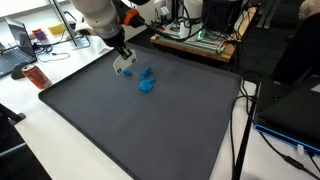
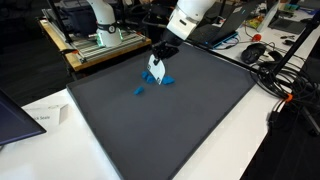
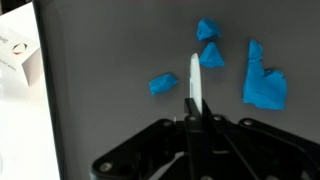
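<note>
- The thin white piece (image 3: 195, 75) sits clamped in your pincer (image 3: 190, 108). The fingers are pressed together on its lower end, and the rest of it sticks out past the tips.
- In an exterior view the white piece (image 2: 154, 70) hangs low over the far part of the mat (image 2: 170, 130). Whether its tip touches the mat I cannot tell.
- The blue scraps (image 3: 262, 82) lie loose around it in the wrist view. One small scrap is just left of the white piece, two are beyond its tip and the largest is to the right. None of them is in the grip.
- As things lie, I judge the pick-up of the white piece done. It has not been set down, and the blue scraps (image 1: 147, 84) lie scattered, not gathered.
- Near edge: in the wrist view the mat's left border runs close by, with the pale surface (image 3: 15, 110) and a small white card (image 3: 20, 60) past it. You have little room on that side.
- Open room: in both exterior views the broad near stretch of the mat (image 1: 150, 130) carries nothing, so that is your freest side.
- Beyond the far edge stands a wood-and-metal stand (image 1: 200, 40), and cables (image 1: 240, 120) trail off the mat's right side, so keep the arm's swing clear of both.
</note>
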